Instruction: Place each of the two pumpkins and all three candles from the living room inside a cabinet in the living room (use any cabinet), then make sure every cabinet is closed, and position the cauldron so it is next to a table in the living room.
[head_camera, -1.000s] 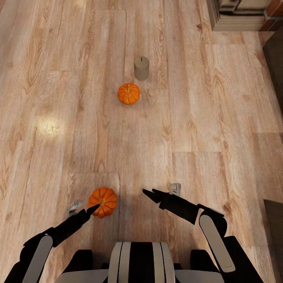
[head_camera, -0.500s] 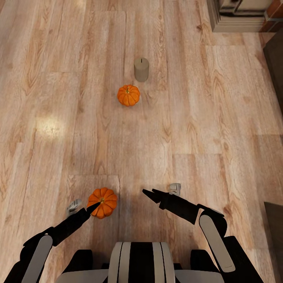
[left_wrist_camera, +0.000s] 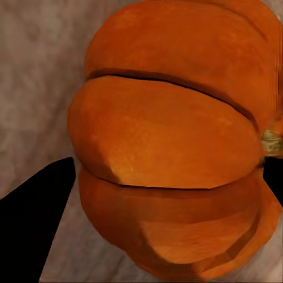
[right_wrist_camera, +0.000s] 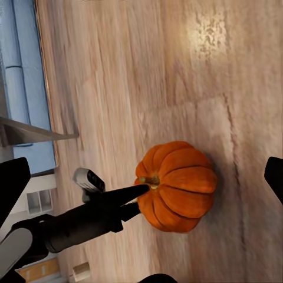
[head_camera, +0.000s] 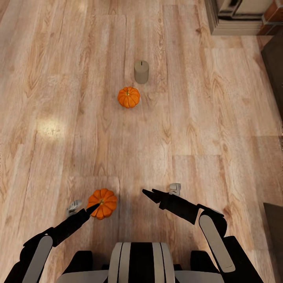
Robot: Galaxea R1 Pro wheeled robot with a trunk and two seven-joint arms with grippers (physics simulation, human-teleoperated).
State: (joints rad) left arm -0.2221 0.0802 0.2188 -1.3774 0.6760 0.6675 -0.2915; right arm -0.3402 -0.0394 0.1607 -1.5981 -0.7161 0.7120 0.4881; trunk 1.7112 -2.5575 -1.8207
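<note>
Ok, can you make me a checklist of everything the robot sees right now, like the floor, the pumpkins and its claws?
Surface: light wood plank floor.
Job's things: near pumpkin on the floor at the left gripper; far pumpkin beside the upright candle, a small gap between them.
Clutter: nothing seen.
Grippers: left gripper around the near pumpkin, fingers on either side, grip uncertain; right gripper empty above the floor, fingers apart.
Cables: nothing seen.
Surroundings: red-brick fireplace corner, blue sofa.
</note>
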